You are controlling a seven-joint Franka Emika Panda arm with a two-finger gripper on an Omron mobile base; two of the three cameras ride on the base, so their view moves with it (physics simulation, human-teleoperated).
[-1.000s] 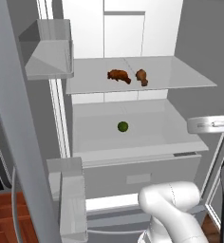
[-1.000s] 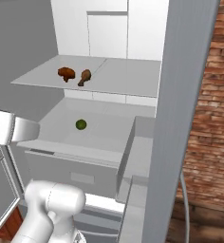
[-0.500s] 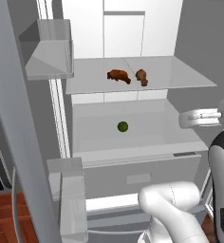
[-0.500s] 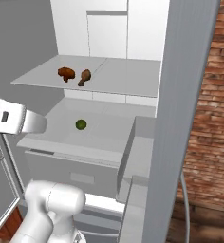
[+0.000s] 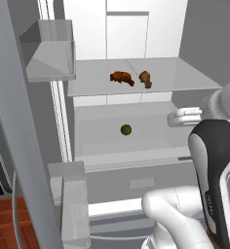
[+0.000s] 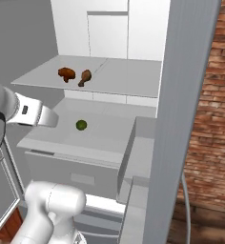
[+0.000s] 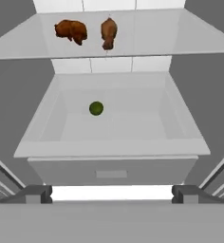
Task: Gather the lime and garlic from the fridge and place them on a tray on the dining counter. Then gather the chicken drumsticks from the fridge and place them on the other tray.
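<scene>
**Open pincer facing the open fridge, lime on the shelf below the drumsticks**

In the hand view the gripper point(image 7: 112, 193) sits at the bottom of the frame with its two dark finger tips point(image 7: 34, 193) spread wide apart and nothing between them. In the left base view the hand shows as a white block at the right edge, mid-height; in the right base view it juts in from the left edge, just left of the lime.

Straight ahead of the tips is the white interior of the fridge point(image 7: 190, 90). The lime point(image 7: 96, 108) lies alone on the lower fridge shelf, centre of the hand view, slightly left of middle, well apart from the pincer. It shows in the centre of the left base view point(image 5: 126, 130) and left of centre in the right base view point(image 6: 81, 125).

On the glass shelf point(image 7: 147, 33) above, at the upper left of the hand view, the two chicken drumsticks point(image 7: 88, 32) lie side by side, close but apart.
</scene>
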